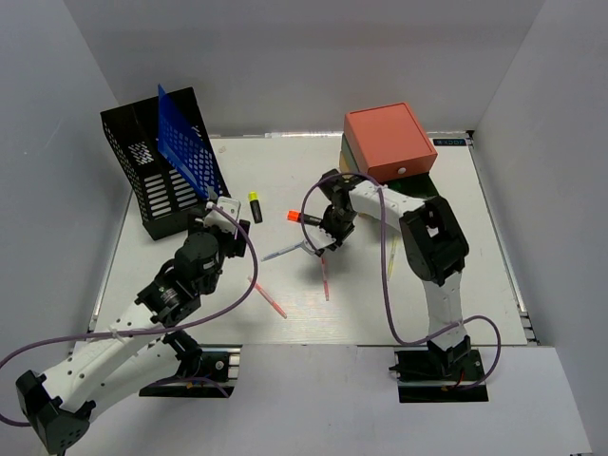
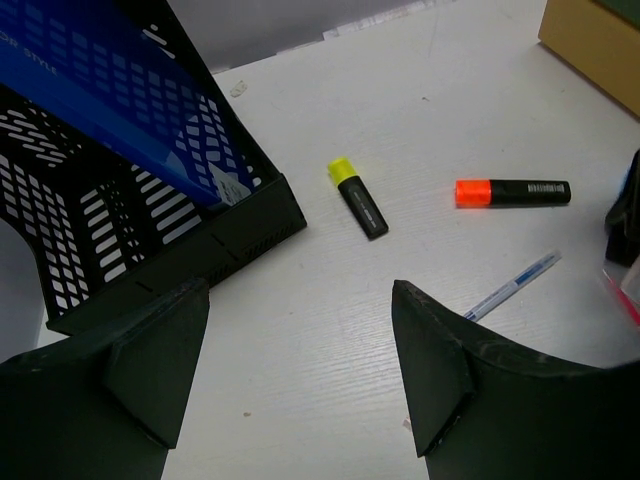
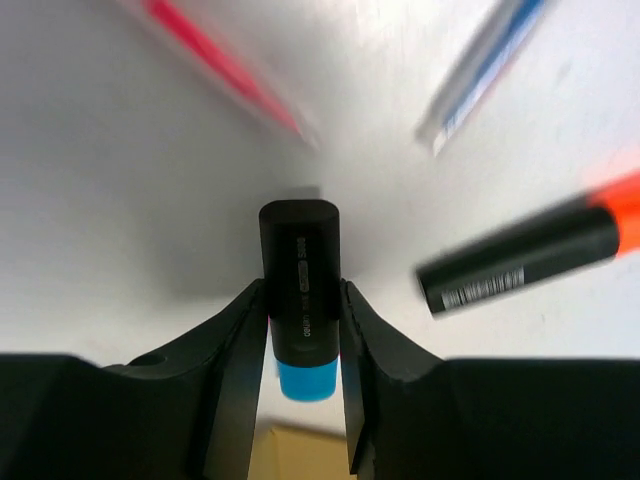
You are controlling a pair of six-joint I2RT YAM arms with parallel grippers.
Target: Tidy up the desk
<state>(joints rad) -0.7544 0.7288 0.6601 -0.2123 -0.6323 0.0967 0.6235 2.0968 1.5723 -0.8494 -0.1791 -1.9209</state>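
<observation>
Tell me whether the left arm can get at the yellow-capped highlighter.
Probably yes: the left gripper is open and empty, and the yellow-capped highlighter lies alone on bare desk just ahead, clear of the black rack.

Left arm (image 1: 100, 366) and right arm (image 1: 440, 302): white links, black joint housings, flat black base plates (image 1: 442, 375). Thin purple cable (image 1: 387, 285) loops loosely along each arm. Fingers (image 2: 150, 370) matte black, wedge-shaped, lightly scuffed.

A black mesh file rack (image 1: 152, 185) holds a tilted blue folder (image 1: 185, 142). Just right of the rack lies a yellow-capped highlighter (image 1: 255, 206). Farther right are an orange-capped highlighter (image 1: 302, 218), a blue-capped marker (image 3: 300, 300) and an orange-topped drawer box (image 1: 389, 141). A blue pen (image 1: 282, 253) and two pink pens (image 1: 269, 299) lie right of the rack, nearer the camera.
</observation>
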